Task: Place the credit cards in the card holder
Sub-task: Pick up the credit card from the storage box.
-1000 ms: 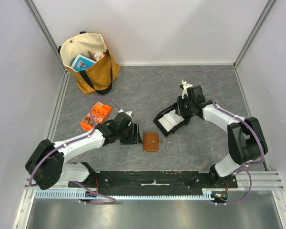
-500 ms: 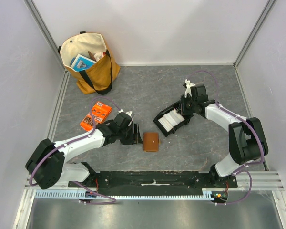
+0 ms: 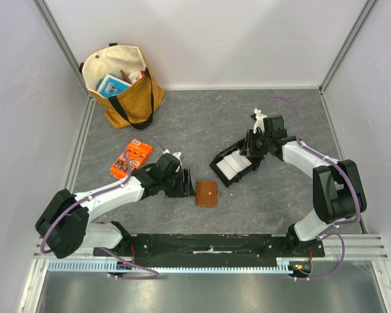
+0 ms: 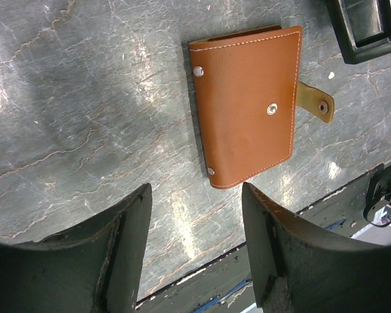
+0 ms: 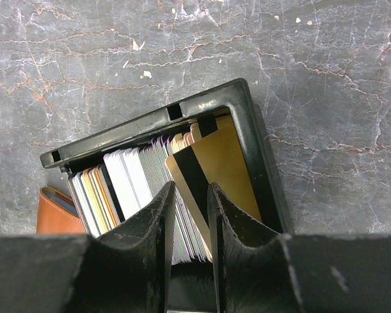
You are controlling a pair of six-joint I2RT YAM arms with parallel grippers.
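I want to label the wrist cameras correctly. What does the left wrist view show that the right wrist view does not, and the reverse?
Only left wrist: the closed front of the card holder, with snap and unfastened strap, and the left fingers, wide apart. Only right wrist: the credit cards standing in the black tray, and the right fingers, narrowly apart over them. Both: the card holder, the tray, the grey table.

The right gripper [image 5: 190,190] has stayed in about the same spot, and still sits over the far right end of the black tray [image 5: 143,125]. Its wrist swung a little to the right and slightly farther back, most of it in the first half of the second. Its jaws narrowed, then eased apart again above the credit cards [image 5: 131,175]
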